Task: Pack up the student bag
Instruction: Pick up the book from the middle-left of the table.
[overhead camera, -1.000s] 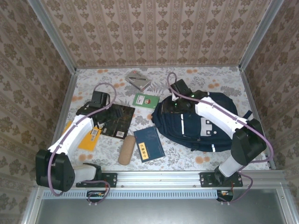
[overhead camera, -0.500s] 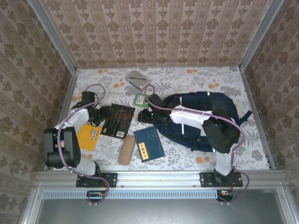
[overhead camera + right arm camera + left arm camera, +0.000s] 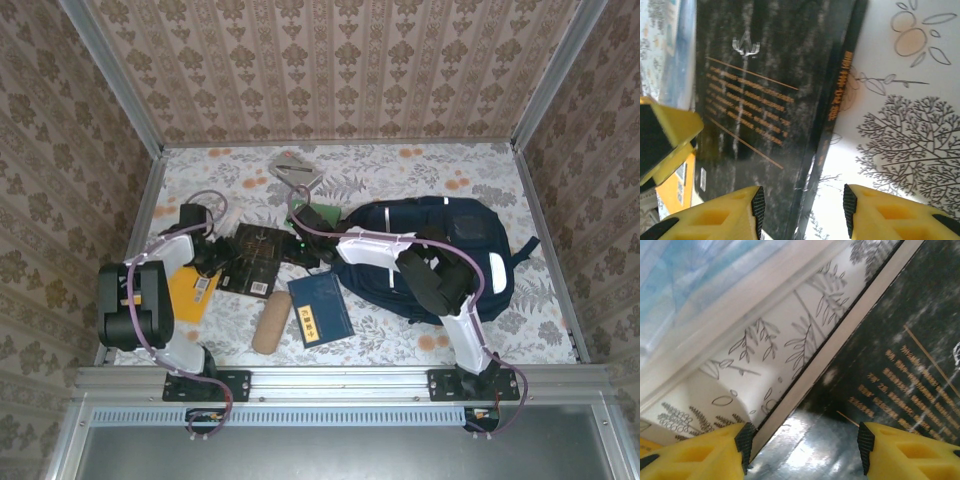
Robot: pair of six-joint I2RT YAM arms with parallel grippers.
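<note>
The student bag point(image 3: 470, 225) is seen lying flat at the right of the surface point(image 3: 400, 165). The left gripper point(image 3: 802, 442) is poised, jaws parted, astride an edge of the black book point(image 3: 880, 365); the right gripper point(image 3: 801, 207) is partly open above its spine.

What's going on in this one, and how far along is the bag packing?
Both arms are at the black book, which lies flat on the table to the left of the navy backpack. The left gripper straddles the book's page edge and the right gripper straddles its spine. Both have open jaws and nothing is gripped. The blue book, orange booklet and tan cylindrical case lie on the table, unpacked.
</note>
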